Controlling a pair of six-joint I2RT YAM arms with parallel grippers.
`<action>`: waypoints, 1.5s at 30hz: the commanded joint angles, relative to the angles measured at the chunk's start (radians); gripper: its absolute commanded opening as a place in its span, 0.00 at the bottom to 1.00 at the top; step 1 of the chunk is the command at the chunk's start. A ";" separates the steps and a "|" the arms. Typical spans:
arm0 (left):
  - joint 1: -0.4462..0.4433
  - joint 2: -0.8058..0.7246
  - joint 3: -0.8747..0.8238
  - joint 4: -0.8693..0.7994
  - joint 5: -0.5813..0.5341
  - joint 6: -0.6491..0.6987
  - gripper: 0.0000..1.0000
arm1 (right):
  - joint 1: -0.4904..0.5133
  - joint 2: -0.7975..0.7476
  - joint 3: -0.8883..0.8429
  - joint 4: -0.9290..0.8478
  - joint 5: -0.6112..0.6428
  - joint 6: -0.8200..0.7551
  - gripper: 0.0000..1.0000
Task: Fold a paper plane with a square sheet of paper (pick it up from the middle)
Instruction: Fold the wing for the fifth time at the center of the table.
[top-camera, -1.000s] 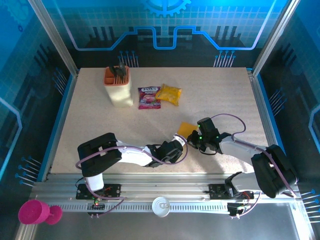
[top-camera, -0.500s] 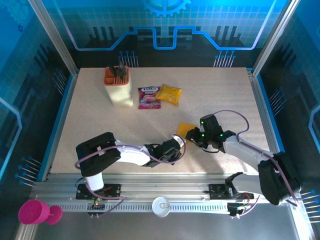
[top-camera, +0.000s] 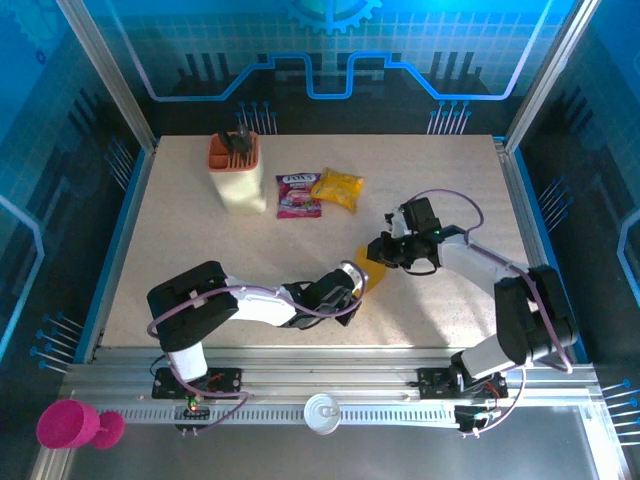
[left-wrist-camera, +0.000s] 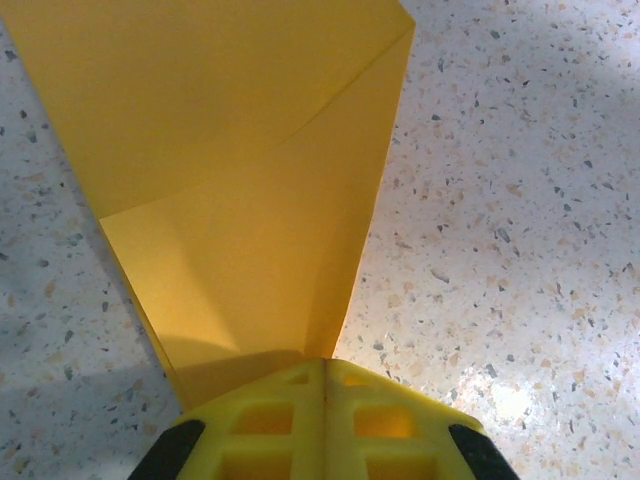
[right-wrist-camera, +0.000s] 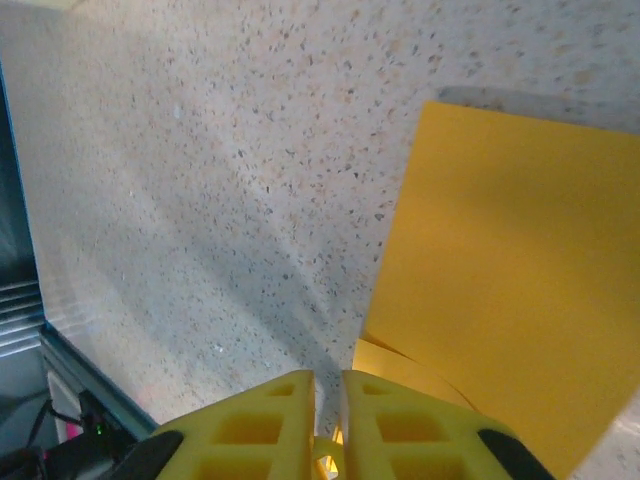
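Observation:
The square sheet of paper (top-camera: 374, 264) is orange-yellow and lies partly folded on the table between my two grippers. My left gripper (top-camera: 352, 284) is at its near left corner. In the left wrist view its jaws (left-wrist-camera: 325, 366) are pressed together, and the folded paper (left-wrist-camera: 240, 180) fans out from between them, a loose flap on top. My right gripper (top-camera: 386, 248) is at the paper's far right edge. In the right wrist view its jaws (right-wrist-camera: 328, 376) stand a narrow slit apart with bare table showing through. The paper (right-wrist-camera: 510, 280) lies just right of them, its edge meeting the right finger.
At the back left of the table (top-camera: 200, 250) stands a cream holder (top-camera: 238, 178) with an orange top. A purple-red packet (top-camera: 297, 195) and a glossy yellow snack bag (top-camera: 337, 188) lie beside it. A pink cup (top-camera: 68, 425) sits off the table at the near left.
My right gripper has swung from the paper's near right side to its far right edge. My left gripper has stayed in place, still holding the paper.

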 joint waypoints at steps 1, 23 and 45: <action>0.009 -0.023 -0.019 0.029 0.041 -0.022 0.00 | 0.017 0.068 0.065 -0.068 -0.108 -0.126 0.12; 0.017 -0.060 -0.026 0.030 0.030 -0.046 0.00 | -0.003 -0.315 -0.144 -0.183 0.161 0.106 0.58; 0.018 -0.055 -0.020 0.024 0.042 -0.040 0.00 | 0.030 -0.126 -0.194 0.017 0.094 0.188 0.50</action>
